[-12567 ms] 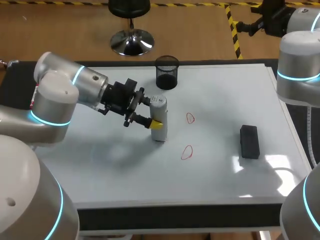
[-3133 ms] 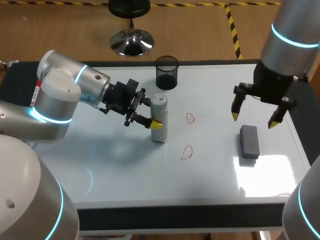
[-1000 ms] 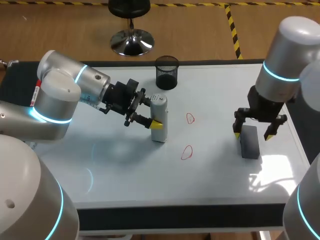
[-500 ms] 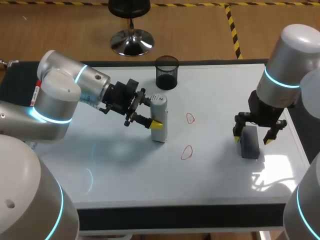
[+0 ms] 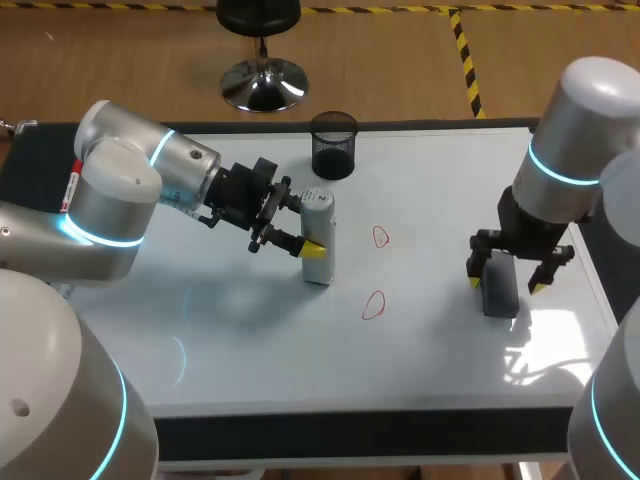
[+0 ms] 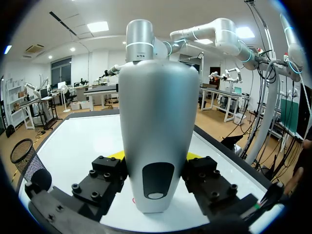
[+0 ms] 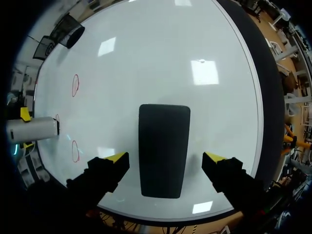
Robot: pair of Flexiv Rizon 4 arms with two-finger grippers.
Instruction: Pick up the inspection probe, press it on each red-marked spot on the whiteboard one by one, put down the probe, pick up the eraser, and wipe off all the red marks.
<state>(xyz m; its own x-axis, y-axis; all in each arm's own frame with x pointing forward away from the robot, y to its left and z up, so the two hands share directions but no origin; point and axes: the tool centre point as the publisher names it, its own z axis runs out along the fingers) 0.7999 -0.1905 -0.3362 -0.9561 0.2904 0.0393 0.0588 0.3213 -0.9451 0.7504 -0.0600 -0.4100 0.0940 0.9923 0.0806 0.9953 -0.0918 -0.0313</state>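
Eased the right gripper (image 5: 505, 285) down a shade further since half a second back, right onto the dark rectangular eraser (image 5: 500, 298) at the right of the frame. Left the yellow fingers (image 7: 118, 157) spread wide, one along each long side of the eraser, clear of it on both flanks. Found the eraser lying flat on the whiteboard (image 5: 420, 350), lengthwise between those fingers. Over at centre-left, no shift at all: kept the white cylindrical inspection probe (image 5: 318, 240) upright, pinched from both sides in the left gripper (image 6: 155, 156). Spotted the upper red loop (image 5: 380, 237) just right of the probe, and the lower red loop (image 5: 373, 305) below it, both unwiped. Saw the black mesh cup (image 5: 333, 145) standing at the board's top edge, above the probe.
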